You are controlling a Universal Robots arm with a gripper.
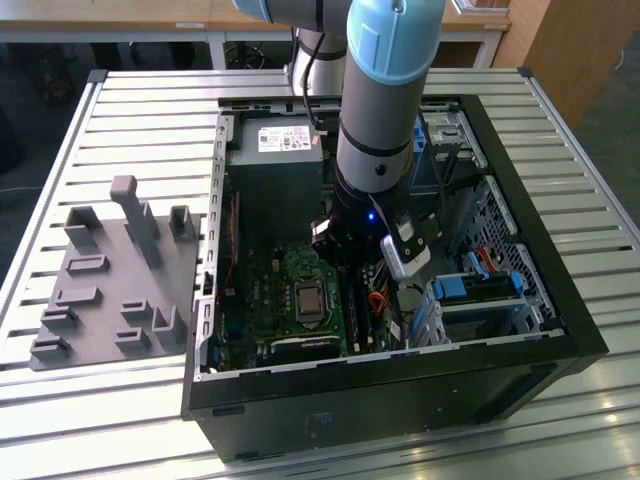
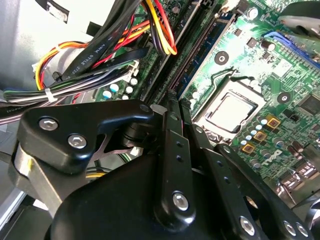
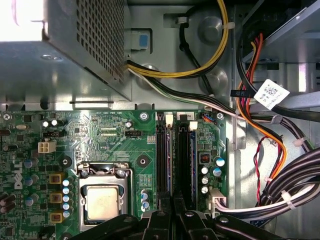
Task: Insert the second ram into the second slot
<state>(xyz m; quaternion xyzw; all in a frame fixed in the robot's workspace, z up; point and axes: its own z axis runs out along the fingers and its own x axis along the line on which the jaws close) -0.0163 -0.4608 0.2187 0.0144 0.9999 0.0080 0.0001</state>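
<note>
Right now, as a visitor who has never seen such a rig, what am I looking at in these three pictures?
The grey and pale-blue column is a robot arm, seen by a camera standing off it. It reaches into an open computer case lying on a slatted metal table. A grey holder tray lies to the exterior view's left. The other two pictures come from cameras riding near the arm's wrist. They look past the black hand onto the green circuit board, with its square processor socket, long dark memory slots by the hand, and bundled cables. Whether the hand holds a memory stick I cannot tell.
</note>
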